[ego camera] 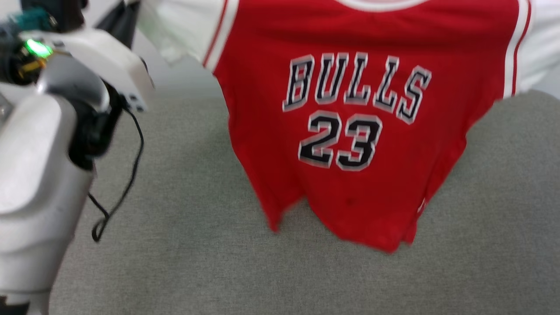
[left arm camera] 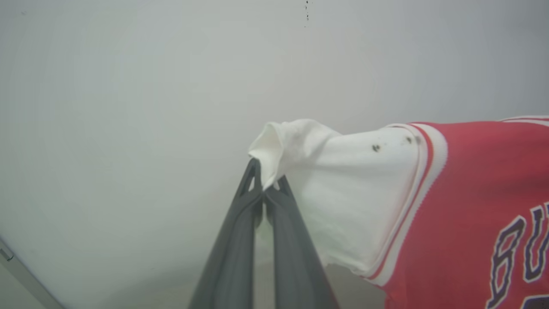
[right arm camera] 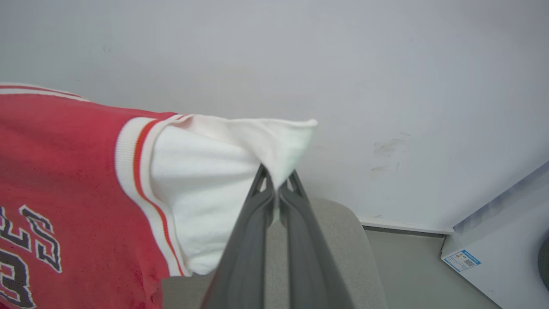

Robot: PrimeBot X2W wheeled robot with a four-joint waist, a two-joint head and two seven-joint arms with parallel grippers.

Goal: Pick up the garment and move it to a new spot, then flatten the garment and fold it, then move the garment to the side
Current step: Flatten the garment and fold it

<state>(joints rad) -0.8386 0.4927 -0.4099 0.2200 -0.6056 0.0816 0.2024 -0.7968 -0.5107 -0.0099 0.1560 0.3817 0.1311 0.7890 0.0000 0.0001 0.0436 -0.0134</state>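
The garment (ego camera: 350,131), a red jersey with white sleeves and black "BULLS 23" lettering, hangs spread in the air with its front toward me. Its hem falls just above the grey cloth surface (ego camera: 197,245). In the left wrist view my left gripper (left arm camera: 266,182) is shut on the tip of one white sleeve (left arm camera: 343,189). In the right wrist view my right gripper (right arm camera: 276,182) is shut on the tip of the other white sleeve (right arm camera: 206,189). Both sleeves are pulled out sideways. My left forearm (ego camera: 39,183) stands at the left of the head view.
A black cable (ego camera: 127,175) dangles from the left arm over the grey surface. A pale wall (right arm camera: 386,86) is behind the jersey. A white box with a label (right arm camera: 493,253) stands on the floor at the right, past the rounded end of the grey surface (right arm camera: 343,240).
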